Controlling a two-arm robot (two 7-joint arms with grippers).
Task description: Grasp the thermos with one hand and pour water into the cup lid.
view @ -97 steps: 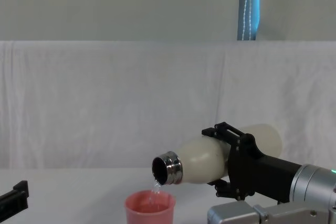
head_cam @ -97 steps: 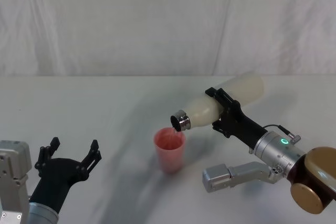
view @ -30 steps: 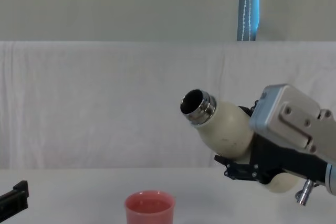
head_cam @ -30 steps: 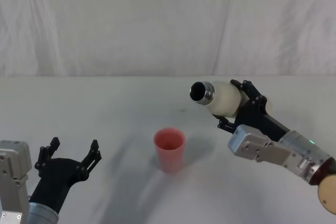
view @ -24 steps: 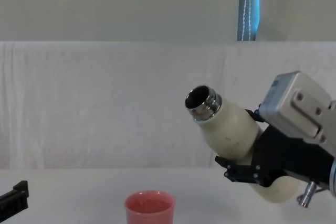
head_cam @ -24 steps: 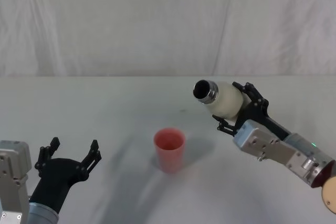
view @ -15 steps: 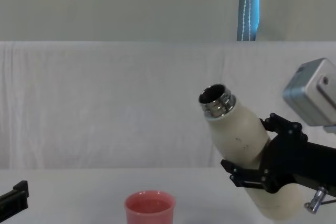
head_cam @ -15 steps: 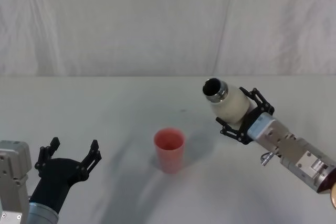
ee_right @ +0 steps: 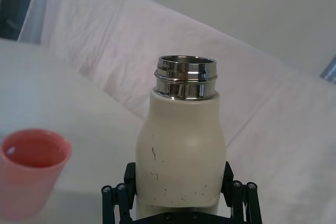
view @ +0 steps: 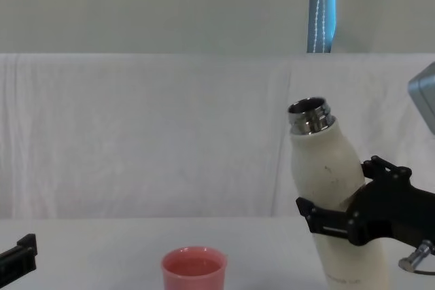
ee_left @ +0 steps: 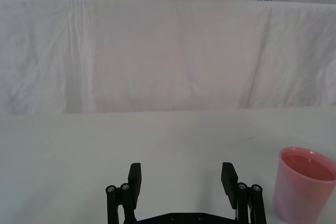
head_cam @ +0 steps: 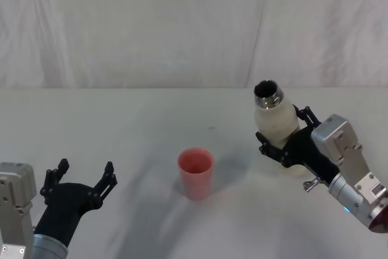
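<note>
thermos [head_cam: 274, 118] near upright, clamped in right hand [head_cam: 284, 145]

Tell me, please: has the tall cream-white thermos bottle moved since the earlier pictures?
Yes. The cream-white thermos bottle, gripped by the right claw, went from tipped over the small pink cup lid to nearly upright, further to the cup lid's right.
</note>
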